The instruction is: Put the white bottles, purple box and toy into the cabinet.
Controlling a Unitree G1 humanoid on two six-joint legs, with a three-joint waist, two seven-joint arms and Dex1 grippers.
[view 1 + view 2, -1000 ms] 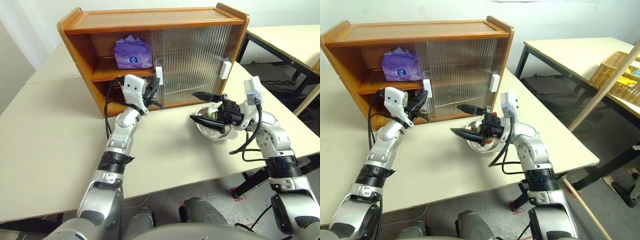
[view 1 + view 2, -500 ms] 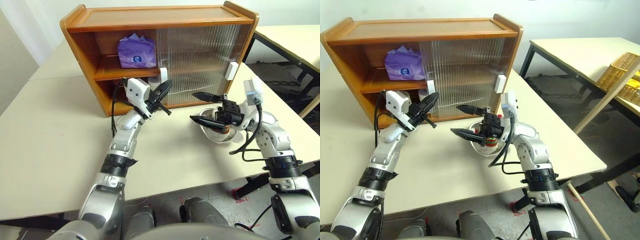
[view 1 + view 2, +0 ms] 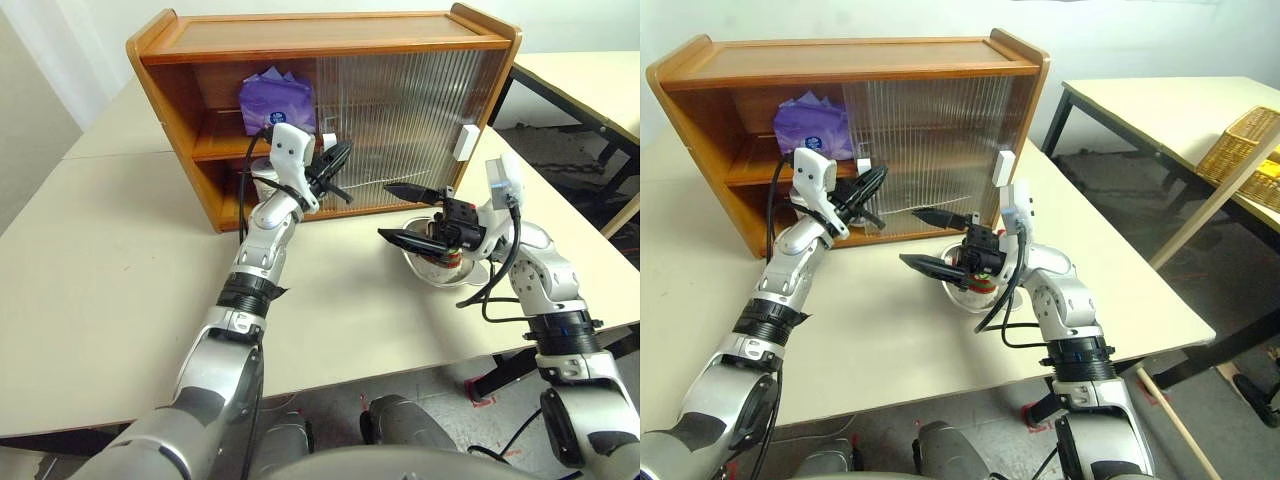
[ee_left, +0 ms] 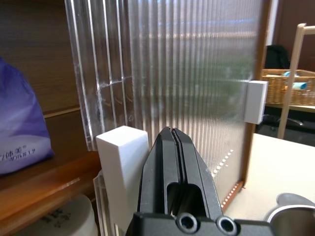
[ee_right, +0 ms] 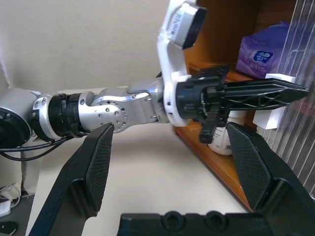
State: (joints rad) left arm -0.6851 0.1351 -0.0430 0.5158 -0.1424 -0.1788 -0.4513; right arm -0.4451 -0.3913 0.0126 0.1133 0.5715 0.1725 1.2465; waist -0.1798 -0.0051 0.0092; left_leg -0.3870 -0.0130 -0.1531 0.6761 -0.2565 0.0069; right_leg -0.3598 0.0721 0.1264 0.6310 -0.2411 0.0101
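Stowed on the upper shelf of the cabinet [image 3: 300, 30], upper left of frame: the purple box [image 3: 272, 103], one in number. On the lower shelf just beneath, one white bottle [image 5: 221, 140], half hidden by the left arm; no telling where the second is. Pressed together and raised beside the white handle [image 4: 120, 167] of the left sliding door: the left gripper [image 3: 345, 152], likely set there to nudge that door along and widen or close the opening. At centre right, held wide apart and idle above the steel bowl [image 3: 425, 272]: the right gripper [image 3: 385, 211], probably waiting its turn. Inside the bowl, a glimpse of red and white, apparently the toy [image 3: 980, 285], not yet in the cabinet. Counted: two ribbed doors, two handles, one bowl on the tabletop [image 3: 120, 250].
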